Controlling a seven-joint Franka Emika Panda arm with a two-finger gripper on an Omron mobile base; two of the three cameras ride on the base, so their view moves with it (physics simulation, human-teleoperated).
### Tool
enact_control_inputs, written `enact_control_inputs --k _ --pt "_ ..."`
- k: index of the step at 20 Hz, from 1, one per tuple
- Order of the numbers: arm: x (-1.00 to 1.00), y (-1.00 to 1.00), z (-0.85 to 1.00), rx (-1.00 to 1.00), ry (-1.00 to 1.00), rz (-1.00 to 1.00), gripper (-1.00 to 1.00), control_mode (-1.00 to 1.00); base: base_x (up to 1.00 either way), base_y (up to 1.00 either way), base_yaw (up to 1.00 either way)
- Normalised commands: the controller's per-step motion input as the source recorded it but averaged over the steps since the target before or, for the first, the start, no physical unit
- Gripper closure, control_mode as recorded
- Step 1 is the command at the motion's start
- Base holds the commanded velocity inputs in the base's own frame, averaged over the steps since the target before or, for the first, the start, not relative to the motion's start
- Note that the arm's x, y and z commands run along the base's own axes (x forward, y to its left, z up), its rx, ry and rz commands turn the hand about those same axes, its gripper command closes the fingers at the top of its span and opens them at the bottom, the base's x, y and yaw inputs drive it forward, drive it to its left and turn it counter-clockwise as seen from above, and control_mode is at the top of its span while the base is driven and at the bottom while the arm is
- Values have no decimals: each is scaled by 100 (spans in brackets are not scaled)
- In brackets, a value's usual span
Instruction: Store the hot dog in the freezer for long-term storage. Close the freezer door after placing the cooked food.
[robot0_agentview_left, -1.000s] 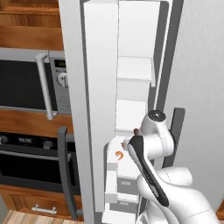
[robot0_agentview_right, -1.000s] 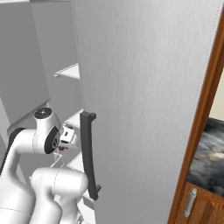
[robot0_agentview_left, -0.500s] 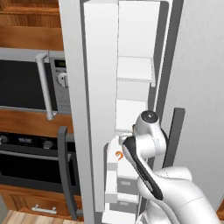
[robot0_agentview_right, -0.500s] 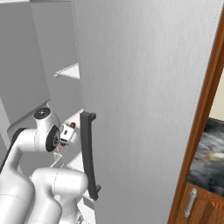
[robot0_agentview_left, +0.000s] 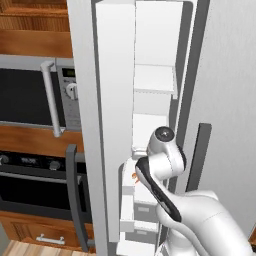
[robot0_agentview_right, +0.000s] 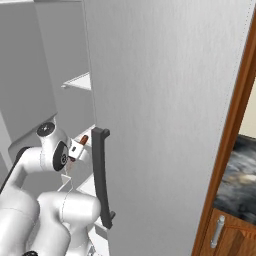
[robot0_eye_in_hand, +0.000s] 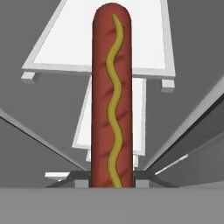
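Arm's pushed deeper into freezer (robot0_agentview_left: 155, 90), claw (robot0_agentview_right: 79, 145) clamped on hot dog (robot0_eye_in_hand: 111, 96).

no text, label or number is legible on anything here.

The hot dog (robot0_eye_in_hand: 111, 96) shows between the gripper's tips; its lower end is cut off.

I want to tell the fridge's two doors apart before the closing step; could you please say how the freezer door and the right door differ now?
The freezer door is swung open, its white inner side showing; the right door is shut, with only its grey front in view. Beside the freezer door the gripper holds the hot dog toward the shelves; nothing is at the right door. Both carry dark vertical handles.
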Motion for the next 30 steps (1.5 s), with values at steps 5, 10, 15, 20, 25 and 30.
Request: enact_control_inputs --k 5,10,15,20,25,30 --pt "25 3 -6 4 -20 -1 100 -100 0 0 0" --pt "28 0 -38 5 -14 0 100 -100 0 0 0" --pt "20 -1 -46 7 -5 0 100 -100 0 0 0" --pt "25 -15 -31 4 0 0 100 -100 0 0 0" --pt "23 -19 -30 1 0 -3 100 -100 0 0 0" --pt "29 -8 -14 0 0 -1 100 -100 0 0 0"
